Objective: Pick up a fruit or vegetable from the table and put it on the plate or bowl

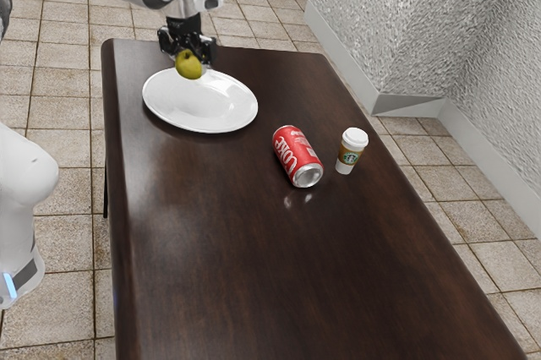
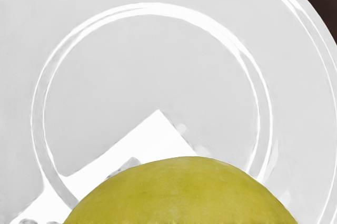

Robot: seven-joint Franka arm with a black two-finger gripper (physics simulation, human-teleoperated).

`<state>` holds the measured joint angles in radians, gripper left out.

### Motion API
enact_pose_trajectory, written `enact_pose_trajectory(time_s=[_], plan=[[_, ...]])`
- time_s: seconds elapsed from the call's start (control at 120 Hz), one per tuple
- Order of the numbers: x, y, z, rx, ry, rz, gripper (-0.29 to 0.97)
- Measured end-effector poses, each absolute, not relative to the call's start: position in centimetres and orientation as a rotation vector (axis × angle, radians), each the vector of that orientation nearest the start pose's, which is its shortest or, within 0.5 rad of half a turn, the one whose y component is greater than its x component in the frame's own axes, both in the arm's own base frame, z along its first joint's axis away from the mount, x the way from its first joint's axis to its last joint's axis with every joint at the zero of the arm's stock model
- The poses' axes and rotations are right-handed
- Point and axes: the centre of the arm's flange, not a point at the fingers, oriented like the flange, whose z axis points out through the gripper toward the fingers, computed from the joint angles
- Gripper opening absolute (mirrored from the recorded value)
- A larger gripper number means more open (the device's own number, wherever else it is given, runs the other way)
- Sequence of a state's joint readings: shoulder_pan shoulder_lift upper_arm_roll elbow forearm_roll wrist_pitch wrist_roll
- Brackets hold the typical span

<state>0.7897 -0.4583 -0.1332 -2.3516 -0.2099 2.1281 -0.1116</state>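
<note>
A yellow-green fruit hangs just above the far part of the white plate, with my black gripper shut on it from above. In the wrist view the same fruit bulges up right under my hand, with the white plate spread beneath it. The fruit is clear of the plate's surface.
A red soda can lies on its side near the middle of the dark wooden table. A small white coffee cup stands upright just beyond it toward the exterior view's right. A tiled floor surrounds the table.
</note>
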Motion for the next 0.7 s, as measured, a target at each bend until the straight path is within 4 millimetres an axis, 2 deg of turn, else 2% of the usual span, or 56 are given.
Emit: enact_pose_trajectory(time_s=[0.1,0.225,0.383,0.442,0.558,0.617,0.65,0.667,0.7], plan=[[35.4,26.5,52.4,-2.858,-1.358,-0.407,0.36],[37.8,28.0,53.6,-2.868,-1.333,-0.434,0.36],[38.5,28.4,53.5,-2.875,-1.324,-0.433,0.36],[38.5,28.4,53.5,-2.878,-1.322,-0.435,0.48],[38.5,28.5,53.6,-2.884,-1.318,-0.445,0.59],[38.5,28.4,53.8,-2.884,-1.315,-0.454,0.62],[38.8,28.2,54.8,-2.881,-1.310,-0.486,0.63],[39.2,27.6,55.3,-2.886,-1.299,-0.500,0.64],[40.7,25.2,56.0,-2.913,-1.263,-0.520,0.65]])
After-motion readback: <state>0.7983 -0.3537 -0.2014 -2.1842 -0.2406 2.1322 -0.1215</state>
